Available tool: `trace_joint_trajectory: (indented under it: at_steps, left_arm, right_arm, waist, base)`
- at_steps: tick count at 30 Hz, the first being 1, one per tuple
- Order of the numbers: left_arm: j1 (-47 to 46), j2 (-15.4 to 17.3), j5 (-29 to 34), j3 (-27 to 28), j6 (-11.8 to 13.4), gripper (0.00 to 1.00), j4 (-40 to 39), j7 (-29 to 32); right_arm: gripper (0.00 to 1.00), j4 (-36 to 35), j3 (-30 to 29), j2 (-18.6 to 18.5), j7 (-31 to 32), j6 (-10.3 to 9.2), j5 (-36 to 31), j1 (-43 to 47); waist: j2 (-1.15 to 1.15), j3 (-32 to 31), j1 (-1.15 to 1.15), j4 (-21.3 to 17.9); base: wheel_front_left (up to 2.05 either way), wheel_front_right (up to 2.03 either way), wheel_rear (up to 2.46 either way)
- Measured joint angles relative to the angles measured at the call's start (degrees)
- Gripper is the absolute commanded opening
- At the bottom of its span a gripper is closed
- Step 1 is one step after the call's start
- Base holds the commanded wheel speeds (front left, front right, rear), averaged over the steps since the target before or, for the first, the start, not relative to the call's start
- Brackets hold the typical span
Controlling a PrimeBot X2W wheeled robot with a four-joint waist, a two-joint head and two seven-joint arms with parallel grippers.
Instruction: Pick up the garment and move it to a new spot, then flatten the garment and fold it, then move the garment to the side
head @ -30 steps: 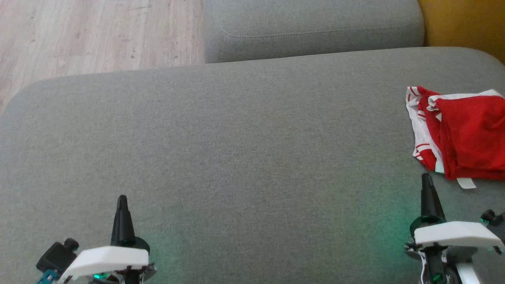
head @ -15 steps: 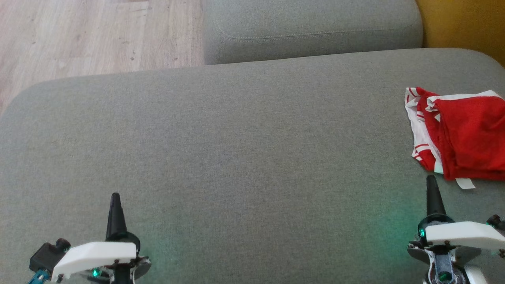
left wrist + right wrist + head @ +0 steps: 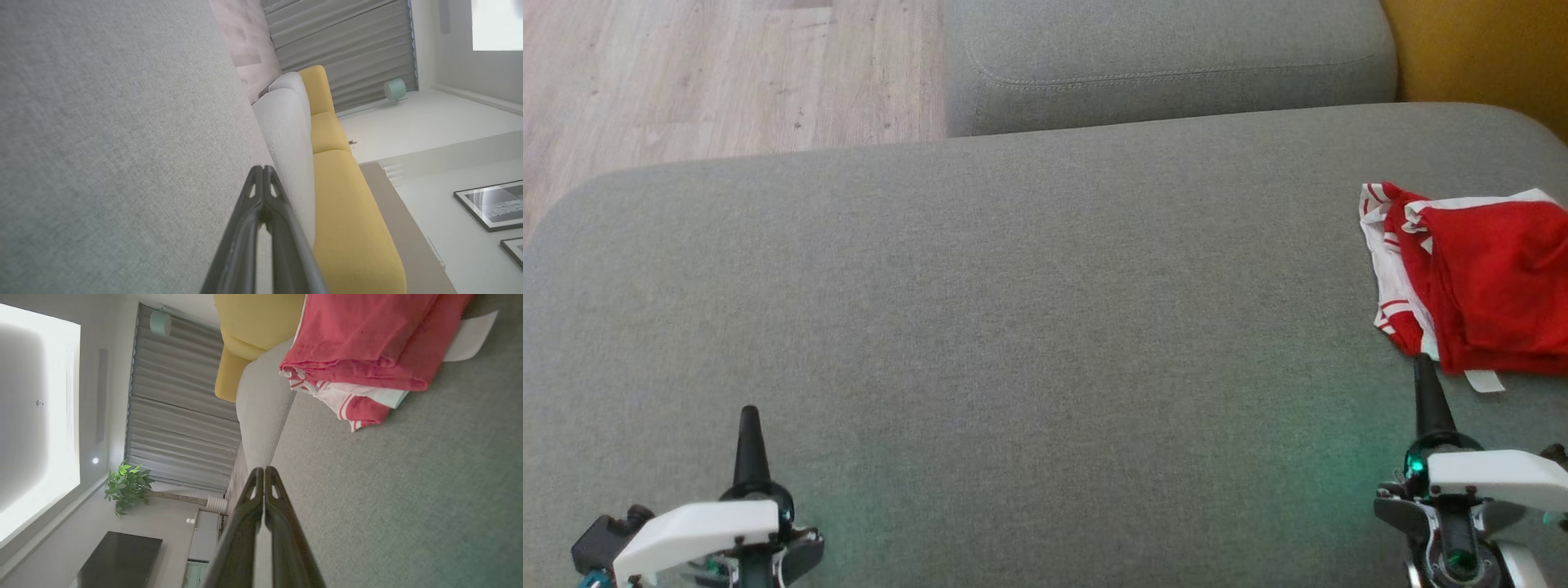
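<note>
The head camera looks down on the grey cushion (image 3: 1045, 286) from above. Both wrist cameras sit low, rolled sideways, skimming along it toward the yellow sofa (image 3: 347, 228) and curtain (image 3: 339, 49).

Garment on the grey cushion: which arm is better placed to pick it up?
Right, most likely. The right gripper, fingers shut, sits just short of the near corner of the garment in the head view; it would need to open first. The left gripper is far across the cushion.
</note>
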Motion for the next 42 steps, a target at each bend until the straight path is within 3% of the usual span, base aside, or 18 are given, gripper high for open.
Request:
trace_joint_trajectory:
  at_steps: [28,42]
  left_arm:
    - [-2.1,0.0,-17.1,4.0,-0.5,0.0,0.9,4.8]
    - [-2.3,-0.1,-17.3,4.7,-0.5,0.0,0.9,5.1]
  right_arm:
    - [0.0,-0.2,-2.5,0.0,4.7,0.0,19.6,-1.3]
    - [0.0,-0.2,-2.7,0.0,4.7,0.0,19.8,-1.3]
  waist:
    - [0.0,-0.7,0.0,-0.1]
    - [0.0,-0.7,0.0,-0.1]
  base:
    - [0.0,0.0,0.0]
    - [0.0,0.0,0.0]
